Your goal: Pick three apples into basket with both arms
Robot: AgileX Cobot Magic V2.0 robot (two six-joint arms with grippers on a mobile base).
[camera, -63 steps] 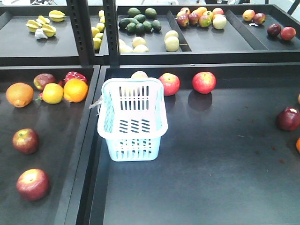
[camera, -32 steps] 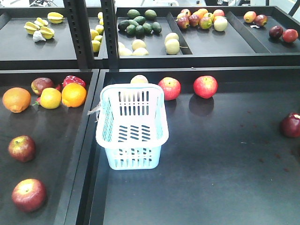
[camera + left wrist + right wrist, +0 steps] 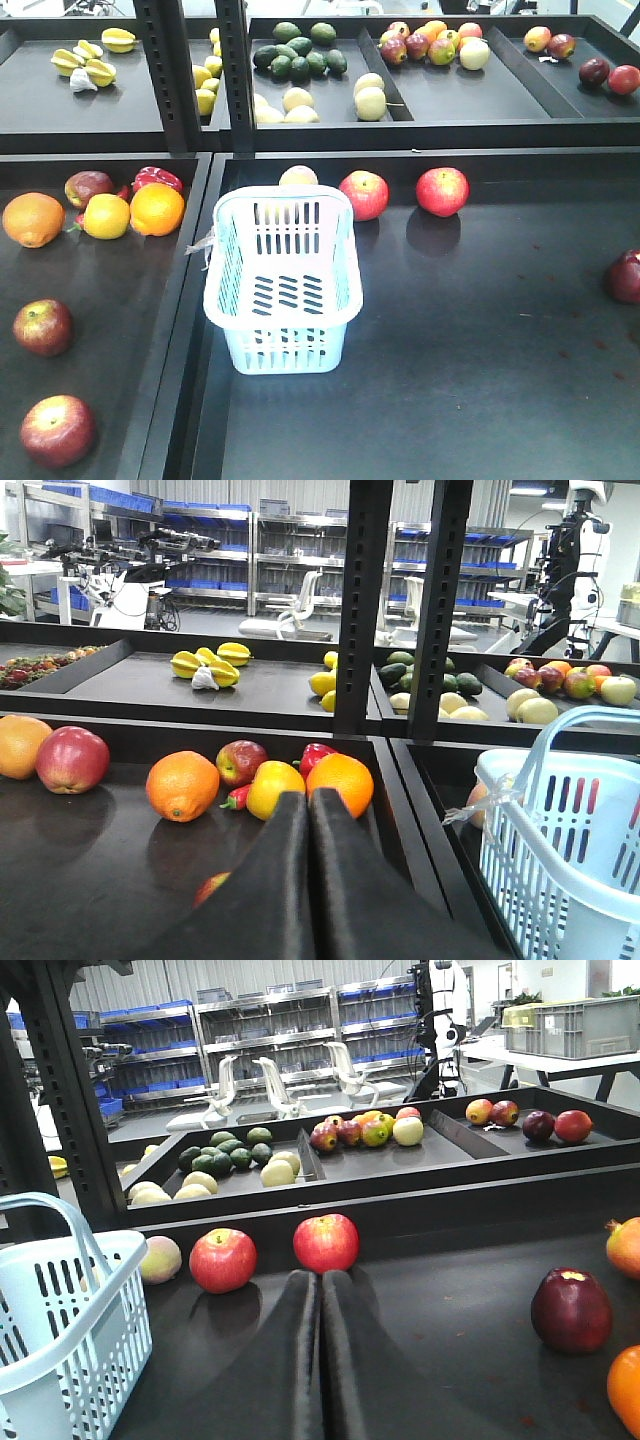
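Note:
The pale blue basket (image 3: 285,350) stands empty at the left edge of the big right tray. Two dark red apples (image 3: 42,326) (image 3: 57,430) lie in the left tray, and a third (image 3: 88,187) sits by the oranges. Two brighter red apples (image 3: 365,194) (image 3: 442,191) lie behind the basket. Neither gripper shows in the front view. My left gripper (image 3: 308,796) is shut and empty, low over the left tray, with an apple (image 3: 240,762) ahead of it. My right gripper (image 3: 320,1276) is shut and empty, pointing at a red apple (image 3: 326,1242); the basket (image 3: 60,1310) is to its left.
Oranges (image 3: 157,208) (image 3: 33,219), a yellow fruit (image 3: 106,215) and a red pepper (image 3: 157,177) crowd the left tray's back. A very dark apple (image 3: 625,276) lies at the far right. A raised divider (image 3: 185,330) separates the trays. The upper shelf (image 3: 420,95) holds more fruit.
The front view has shifted: the basket sits slightly lower, the left tray's fruit has slid left and the dark apple at the right has slid towards the frame's edge.

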